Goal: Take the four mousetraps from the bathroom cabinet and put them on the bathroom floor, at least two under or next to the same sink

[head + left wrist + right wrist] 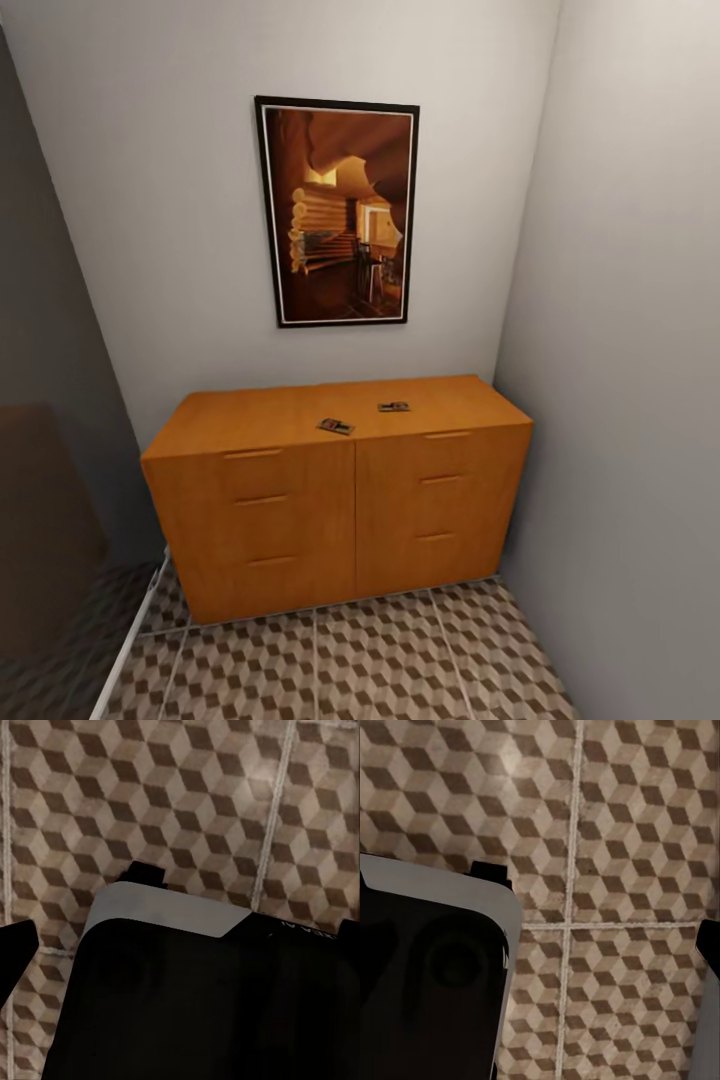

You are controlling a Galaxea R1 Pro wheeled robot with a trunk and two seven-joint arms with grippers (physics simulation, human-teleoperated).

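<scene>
the cabinet (340, 500) at centre frame looks like smooth orange-brown wood with a soft satin sheen. the bathroom floor (400, 660) along the bottom is matt tile with pale grout lines. the walls (150, 200) look like flat matt paint. the picture (337, 212) up top has a glossy dark frame.

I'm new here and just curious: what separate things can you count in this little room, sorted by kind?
Mousetraps: 2
Cabinet: 1
Framed picture: 1
Total: 4
</scene>
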